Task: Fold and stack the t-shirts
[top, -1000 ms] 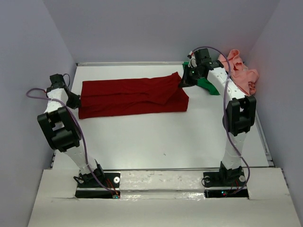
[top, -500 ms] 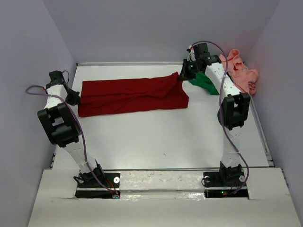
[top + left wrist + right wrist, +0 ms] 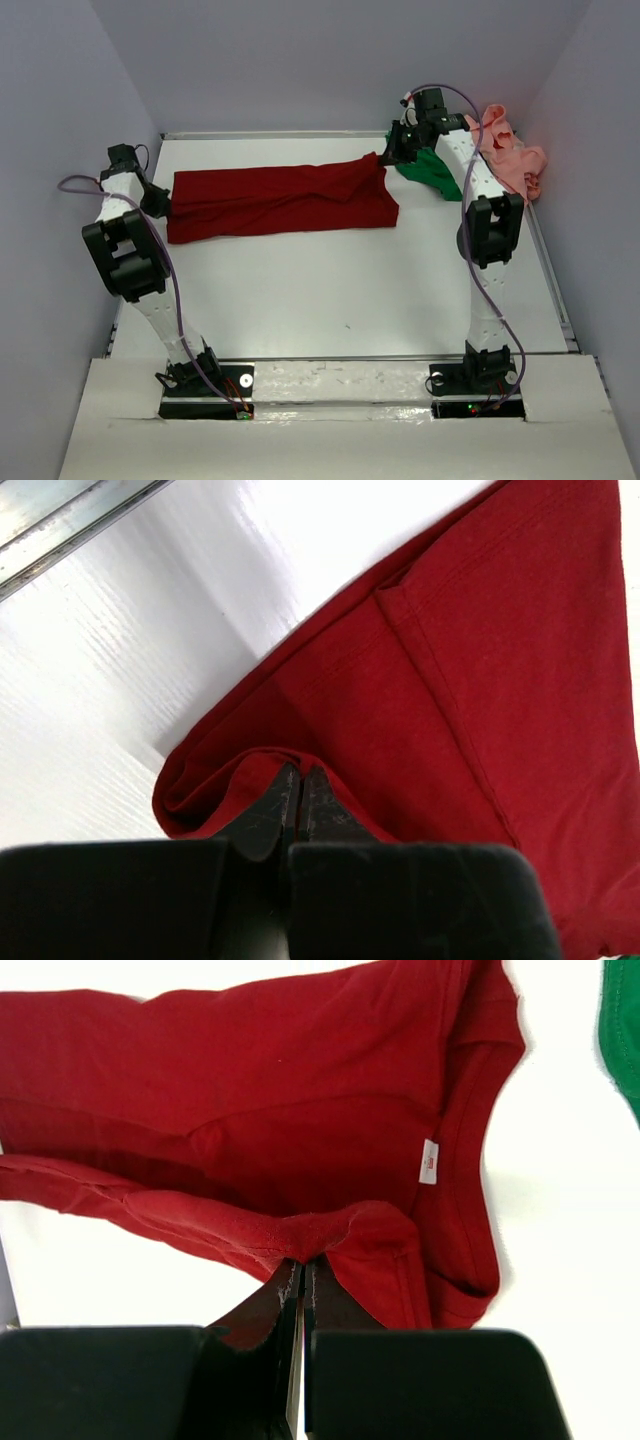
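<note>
While both claws are clamped on the dark red t-shirt, which lies stretched flat across the far half of the table from 10 o'clock to 12 o'clock, the fold in hand depends on two very small pinches. At the 10 o'clock end of the garment, the left gripper is closed on a rolled edge of the cloth. Only the fingertips bite, so the edge may pull free if the arm rises quickly, and the number of layers captured cannot be told. A single captured layer would leave the lower one on the surface and spoil the fold. At the 12 o'clock end, the right gripper is closed on a raised ridge of cloth near the collar, with the same shallow bite. Unequal travel of the two arms would pull the cloth taut and strip it from one claw, or skew the crease. The bright green t-shirt lies just beside this end, at 1 o'clock on the table, and could be snagged or dragged by the right arm. The salmon pink t-shirt is bunched at 2 o'clock, close to that arm, and could be disturbed likewise.
</note>
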### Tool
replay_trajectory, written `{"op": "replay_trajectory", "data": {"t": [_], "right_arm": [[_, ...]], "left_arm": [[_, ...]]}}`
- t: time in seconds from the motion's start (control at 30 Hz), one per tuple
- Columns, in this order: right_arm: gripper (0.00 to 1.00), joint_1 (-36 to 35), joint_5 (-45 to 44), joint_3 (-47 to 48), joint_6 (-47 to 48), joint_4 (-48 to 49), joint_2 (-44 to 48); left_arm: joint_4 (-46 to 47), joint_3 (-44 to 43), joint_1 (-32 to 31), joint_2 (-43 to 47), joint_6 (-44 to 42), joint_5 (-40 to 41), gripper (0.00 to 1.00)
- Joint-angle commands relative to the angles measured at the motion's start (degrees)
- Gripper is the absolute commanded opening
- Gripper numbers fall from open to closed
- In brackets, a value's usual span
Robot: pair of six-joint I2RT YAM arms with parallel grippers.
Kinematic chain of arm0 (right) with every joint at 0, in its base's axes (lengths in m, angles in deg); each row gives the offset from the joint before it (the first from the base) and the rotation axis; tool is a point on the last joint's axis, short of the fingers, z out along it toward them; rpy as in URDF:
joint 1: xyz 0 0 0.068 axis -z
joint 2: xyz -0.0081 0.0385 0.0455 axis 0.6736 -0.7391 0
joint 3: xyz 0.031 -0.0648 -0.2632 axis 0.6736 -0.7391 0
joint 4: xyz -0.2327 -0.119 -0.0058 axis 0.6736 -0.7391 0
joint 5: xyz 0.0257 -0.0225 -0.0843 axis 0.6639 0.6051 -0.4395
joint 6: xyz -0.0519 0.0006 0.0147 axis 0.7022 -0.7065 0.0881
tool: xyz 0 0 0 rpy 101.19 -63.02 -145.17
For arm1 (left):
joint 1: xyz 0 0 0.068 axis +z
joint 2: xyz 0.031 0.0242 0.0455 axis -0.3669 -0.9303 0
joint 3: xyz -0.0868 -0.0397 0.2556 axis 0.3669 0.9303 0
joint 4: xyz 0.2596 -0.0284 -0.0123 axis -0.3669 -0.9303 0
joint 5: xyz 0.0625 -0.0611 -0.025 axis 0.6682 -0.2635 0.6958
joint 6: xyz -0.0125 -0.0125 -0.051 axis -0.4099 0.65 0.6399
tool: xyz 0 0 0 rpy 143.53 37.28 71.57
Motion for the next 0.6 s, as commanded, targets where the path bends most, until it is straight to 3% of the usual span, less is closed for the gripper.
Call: {"op": "replay_trajectory", "data": {"t": [0.0,0.57], "right_arm": [[0.0,0.72,0.75,2.96,-0.22,0.85,-0.72],[0.0,0.72,1.28,5.51,-0.48,2.25,-3.8]], "left_arm": [[-0.56,-3.8,-0.33,-1.19,-0.44,0.92,0.0],[-3.81,-13.38,-1.74,-6.2,-0.8,2.24,0.0]]}}
